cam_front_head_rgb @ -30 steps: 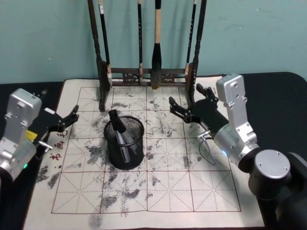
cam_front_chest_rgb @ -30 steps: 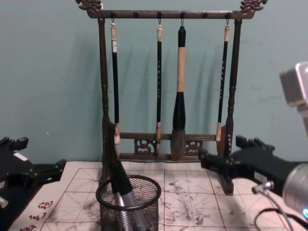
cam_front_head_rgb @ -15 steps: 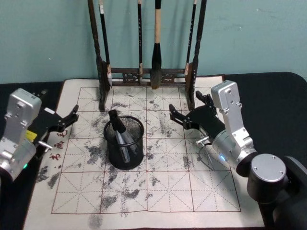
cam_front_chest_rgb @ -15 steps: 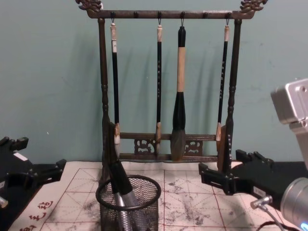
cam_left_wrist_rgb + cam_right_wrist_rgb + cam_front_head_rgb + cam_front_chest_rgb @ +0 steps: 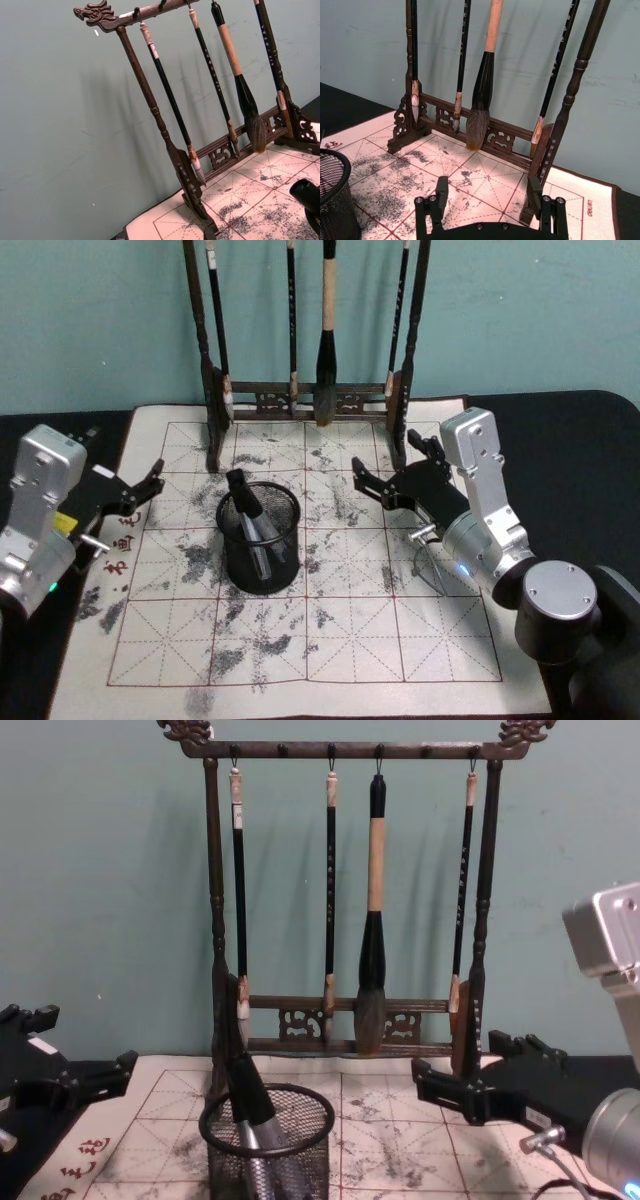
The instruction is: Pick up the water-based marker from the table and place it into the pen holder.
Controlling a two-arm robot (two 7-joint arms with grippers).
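Note:
The water-based marker (image 5: 245, 498), grey with a black cap, stands tilted inside the pen holder (image 5: 262, 562), a black wire-mesh cup on the table's cream mat (image 5: 350, 640). From the chest view the marker (image 5: 250, 1098) leans left against the holder's rim (image 5: 305, 1175). My right gripper (image 5: 386, 452) hovers open to the right of the holder, apart from it, holding nothing. In its wrist view the right gripper (image 5: 487, 189) faces the brush rack. My left gripper (image 5: 156, 478) rests open at the mat's left edge.
A tall dark wooden brush rack (image 5: 310, 395) with several hanging brushes stands at the back of the mat, just beyond the right gripper. A thin wire loop (image 5: 430, 560) hangs under the right wrist. Dark tabletop surrounds the mat.
The right arm drew back toward me and dropped a little about a second ago, then stayed nearly still. The marker, the holder and the left arm have not moved.

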